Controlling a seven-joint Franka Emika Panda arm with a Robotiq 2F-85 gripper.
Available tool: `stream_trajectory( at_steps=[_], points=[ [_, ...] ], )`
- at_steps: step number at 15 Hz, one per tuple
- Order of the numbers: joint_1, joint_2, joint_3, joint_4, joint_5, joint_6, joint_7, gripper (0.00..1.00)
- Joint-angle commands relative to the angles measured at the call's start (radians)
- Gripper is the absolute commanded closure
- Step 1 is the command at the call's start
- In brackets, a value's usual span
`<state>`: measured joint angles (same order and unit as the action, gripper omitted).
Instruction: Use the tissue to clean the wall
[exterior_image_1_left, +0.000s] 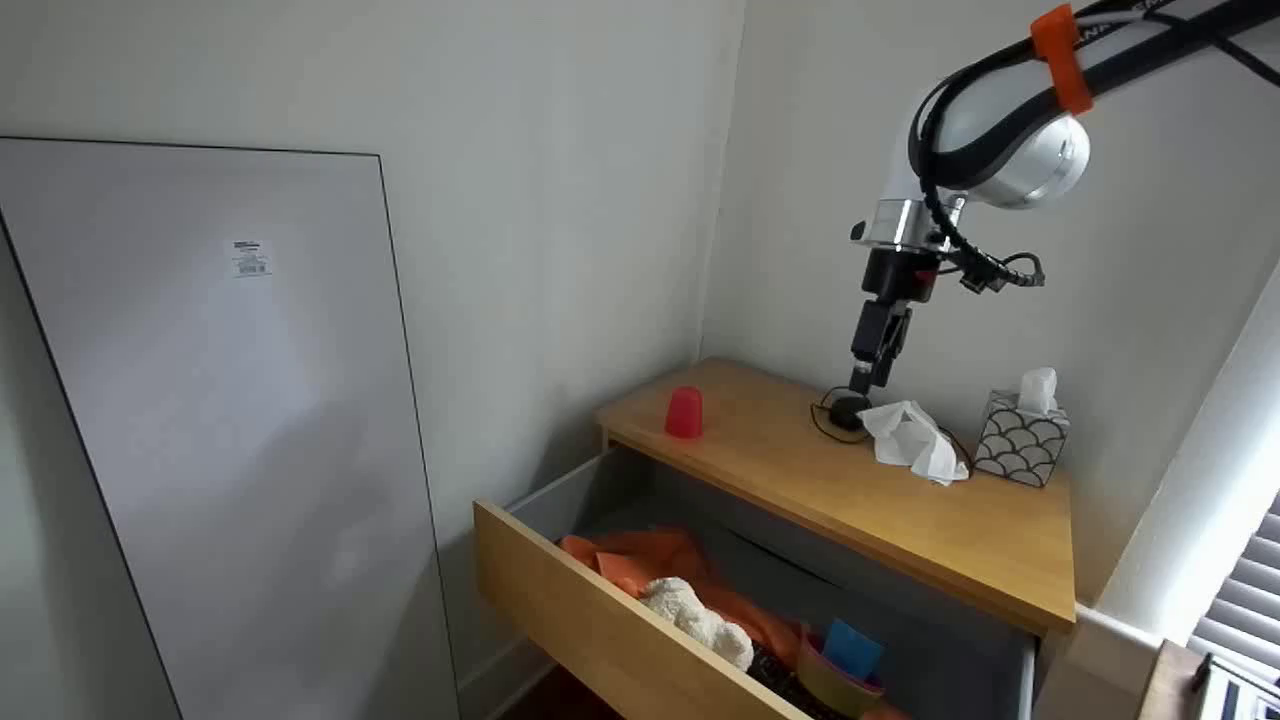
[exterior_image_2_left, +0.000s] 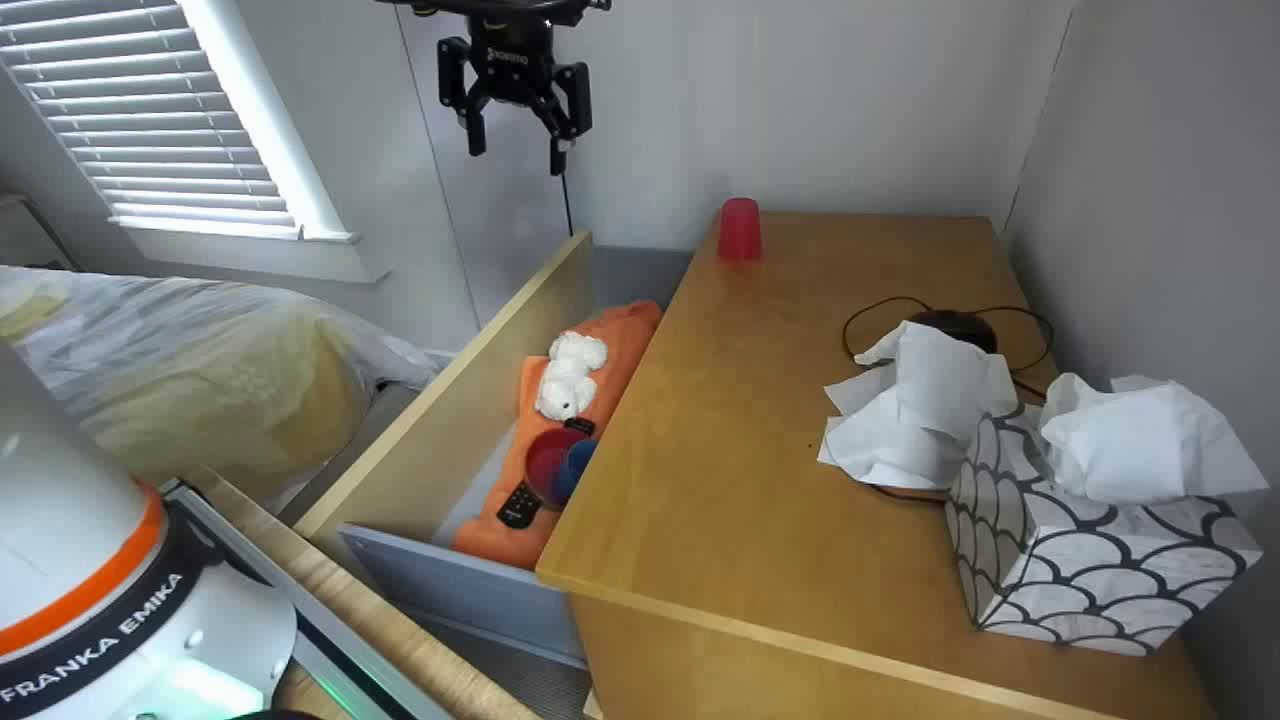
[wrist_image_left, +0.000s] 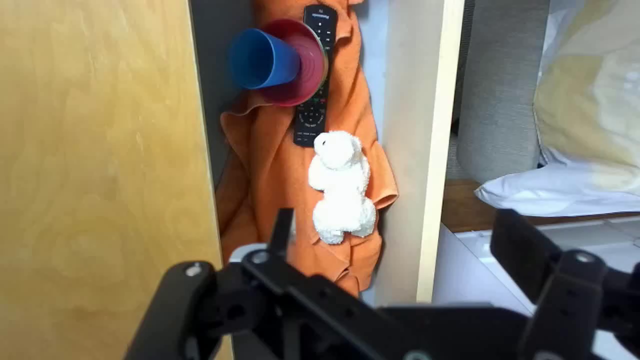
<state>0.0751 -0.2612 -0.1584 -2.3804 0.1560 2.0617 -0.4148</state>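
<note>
In an exterior view the fingers (exterior_image_2_left: 476, 132) stand wide apart, high over the open drawer (exterior_image_2_left: 470, 420) — the wrist view shows the same gap. The crumpled tissue (exterior_image_2_left: 920, 410) shows only in the exterior views, lying on the worktop (exterior_image_2_left: 750, 450) just beside the tissue box (exterior_image_2_left: 1110, 570), with a wall (exterior_image_1_left: 810, 200) behind. The wrist view alone looks straight down on the remote (wrist_image_left: 311, 125), white toy (wrist_image_left: 342, 190) and orange cloth (wrist_image_left: 280, 170) — and only an exterior view shows the label (exterior_image_1_left: 250, 258) on the pale board (exterior_image_1_left: 300, 450)
</note>
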Motion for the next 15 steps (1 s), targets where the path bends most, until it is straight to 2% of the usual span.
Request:
stream_trajectory(
  at_steps=[1, 12, 13, 15],
  points=[
    [-0.023, 0.001, 0.022, 0.001, 0.006, -0.003, -0.005, 0.00],
    [-0.023, 0.001, 0.022, 0.001, 0.006, -0.003, -0.005, 0.00],
    [-0.031, 0.016, 0.023, 0.002, -0.001, 0.083, -0.004, 0.00],
    [-0.055, 0.047, 0.011, 0.019, -0.019, 0.175, -0.007, 0.00]
  ],
)
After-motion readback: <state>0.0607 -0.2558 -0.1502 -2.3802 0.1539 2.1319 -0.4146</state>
